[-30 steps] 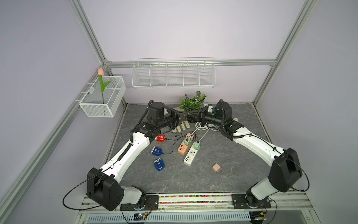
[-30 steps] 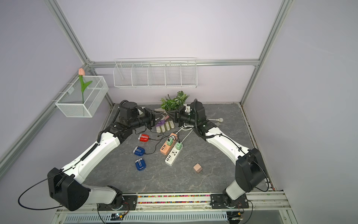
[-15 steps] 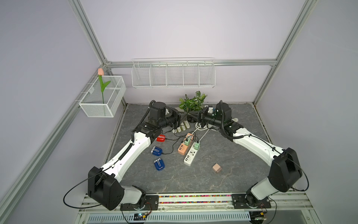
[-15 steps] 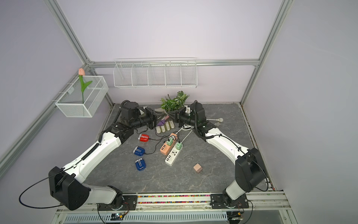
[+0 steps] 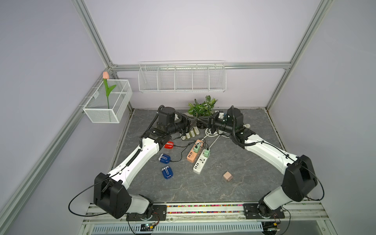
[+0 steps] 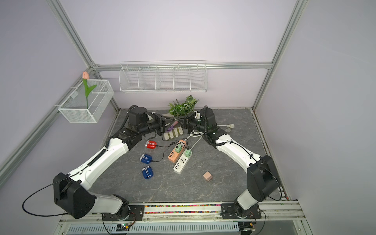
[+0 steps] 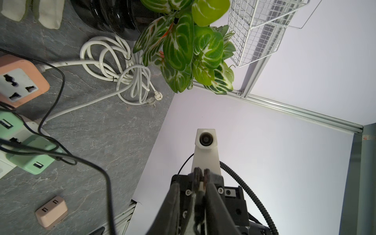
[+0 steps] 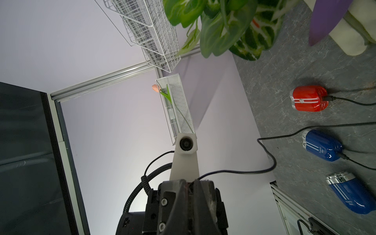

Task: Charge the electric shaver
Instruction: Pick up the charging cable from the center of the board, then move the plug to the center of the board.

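**Jaws nose to nose at the back, cable between them**

The left arm has edged in over the last second while the right has kept still, so the left gripper [image 7: 200, 175] now meets the right gripper [image 8: 190, 181] tip to tip beside the potted plant [image 5: 202, 107]. The right jaws are pressed together on the black cable [image 8: 234, 172]. The left jaws stand a sliver apart around a small pale bit, and I cannot tell whether they grip it. It looks like a hand-over, with plugging in yet to come. The uncabled blue shaver [image 5: 167, 172] lies front left on the surface [image 5: 254, 183], well apart from both. Wall, plant and coiled white cord [image 7: 122, 71] crowd the back. The front right is open but for a pink cube [image 5: 227, 176].
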{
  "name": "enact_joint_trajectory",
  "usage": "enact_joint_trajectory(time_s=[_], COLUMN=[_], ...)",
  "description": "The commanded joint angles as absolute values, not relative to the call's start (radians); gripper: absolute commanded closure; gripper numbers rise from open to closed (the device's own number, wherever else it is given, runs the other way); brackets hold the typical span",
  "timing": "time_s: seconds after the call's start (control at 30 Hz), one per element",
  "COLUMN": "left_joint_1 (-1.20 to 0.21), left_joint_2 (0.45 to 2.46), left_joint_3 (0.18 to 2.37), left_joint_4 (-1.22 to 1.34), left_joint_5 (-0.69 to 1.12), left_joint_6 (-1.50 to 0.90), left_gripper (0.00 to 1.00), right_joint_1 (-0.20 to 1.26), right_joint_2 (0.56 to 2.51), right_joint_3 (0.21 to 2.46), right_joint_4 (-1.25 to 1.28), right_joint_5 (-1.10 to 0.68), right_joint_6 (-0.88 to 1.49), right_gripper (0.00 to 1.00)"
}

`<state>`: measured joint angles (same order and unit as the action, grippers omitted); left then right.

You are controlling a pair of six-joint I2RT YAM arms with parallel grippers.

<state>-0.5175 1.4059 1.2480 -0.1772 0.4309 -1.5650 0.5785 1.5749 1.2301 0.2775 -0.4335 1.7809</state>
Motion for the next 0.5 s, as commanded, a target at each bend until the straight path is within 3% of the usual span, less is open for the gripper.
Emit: enact_joint_trajectory(time_s=[0.0,0.2,0.33,0.47], left_joint_1=[-0.522,-0.522,-0.522,-0.523], left_joint_2=[1.412,1.411,1.406,1.391], left_joint_3=[1.259,1.256,1.252,1.246], left_joint_4=[-0.158,-0.156,-0.161,-0.169], left_joint_5=[0.449,0.45,0.447,0.432], left_joint_6=[-1.582,-1.583,-1.583,-1.577], left_gripper=[0.8,0.87,0.99,1.0], right_joint_1=[0.583,0.582,0.582,0.577], right_joint_2=[1.549,1.548,1.543,1.507], right_joint_3=[1.213,1.208,1.202,1.176], right_joint_4=[0.325,0.325,0.324,0.276], right_joint_5=[-0.423,-0.425,-0.423,-0.394], right_joint_6=[1.809,1.813,1.816,1.805], right_gripper=[0.93,0.93,0.91,0.63])
